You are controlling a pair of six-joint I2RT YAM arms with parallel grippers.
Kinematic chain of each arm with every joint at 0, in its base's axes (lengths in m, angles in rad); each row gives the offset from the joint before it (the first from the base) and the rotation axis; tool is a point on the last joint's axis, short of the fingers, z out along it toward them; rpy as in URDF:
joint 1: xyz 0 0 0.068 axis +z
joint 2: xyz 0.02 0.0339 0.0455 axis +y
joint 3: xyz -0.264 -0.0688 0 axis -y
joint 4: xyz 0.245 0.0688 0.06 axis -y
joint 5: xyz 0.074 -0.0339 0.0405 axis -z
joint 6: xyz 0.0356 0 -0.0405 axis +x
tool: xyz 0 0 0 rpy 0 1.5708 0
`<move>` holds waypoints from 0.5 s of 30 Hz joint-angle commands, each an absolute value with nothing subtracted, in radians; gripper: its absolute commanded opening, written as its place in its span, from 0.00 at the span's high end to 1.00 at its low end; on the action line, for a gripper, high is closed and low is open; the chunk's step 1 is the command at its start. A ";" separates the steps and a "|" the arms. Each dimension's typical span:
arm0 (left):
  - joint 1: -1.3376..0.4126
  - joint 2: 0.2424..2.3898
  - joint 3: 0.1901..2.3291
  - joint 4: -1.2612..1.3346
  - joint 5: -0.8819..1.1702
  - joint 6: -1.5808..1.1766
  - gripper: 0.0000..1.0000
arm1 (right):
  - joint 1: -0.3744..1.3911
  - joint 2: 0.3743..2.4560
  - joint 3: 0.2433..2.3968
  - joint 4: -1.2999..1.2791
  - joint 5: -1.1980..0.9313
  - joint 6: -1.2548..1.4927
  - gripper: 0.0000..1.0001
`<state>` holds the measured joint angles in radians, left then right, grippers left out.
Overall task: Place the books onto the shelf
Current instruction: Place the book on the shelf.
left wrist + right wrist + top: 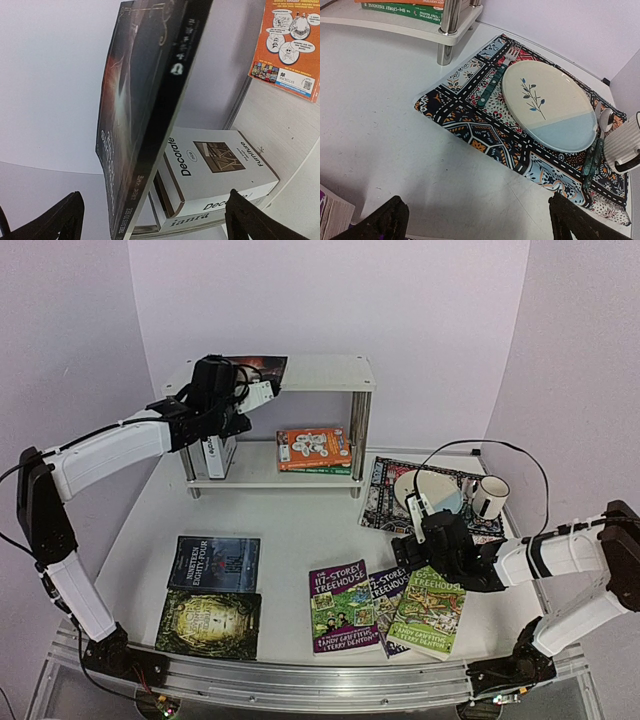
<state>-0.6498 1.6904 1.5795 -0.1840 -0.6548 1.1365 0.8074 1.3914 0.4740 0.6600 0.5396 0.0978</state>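
Left claw (pixel 262 392): raised at the left front corner of the shelf (pixel 330 372), level with its top board, jaws spread wide. A dark book (pixel 145 125) shows edge-on between the fingers (pixel 62 220) with a gap on either side; how much of it rests on the board cannot be told. On the lower tier, two white hardbacks (pixel 220 165) sit together at the left end and an orange paperback (pixel 312 447) lies flat on a green paperback (pixel 402 9) near the right posts, with bare board between the groups. Right claw (pixel 418 508): low over the bare bench (pixel 300 525), jaws wide, holding nothing. Just ahead is the near corner of a patterned mat (pixel 465 115) carrying a plate (pixel 547 105), a fork (pixel 495 77) along the plate's left and a mug (pixel 625 145) at the far right edge. Beneath the right arm, near the front edge, three books overlap: a purple Treehouse paperback (pixel 345 607), a blue paperback (pixel 385 590) and a green Treehouse paperback (pixel 428 610). Well to their left is Nineteen Eighty-Four (pixel 213 563), with a dark green book (pixel 208 623) just in front of it. Open bench lies between the shelf and these rows.
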 commanded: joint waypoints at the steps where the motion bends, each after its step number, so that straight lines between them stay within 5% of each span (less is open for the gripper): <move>1: -0.651 1.651 1.603 -0.166 -0.647 1.105 0.00 | 0.803 1.387 0.507 0.658 0.555 0.097 0.02; 15: -0.650 1.615 1.674 -0.164 -0.658 1.054 0.00 | 0.803 1.382 0.506 0.655 0.548 0.095 0.02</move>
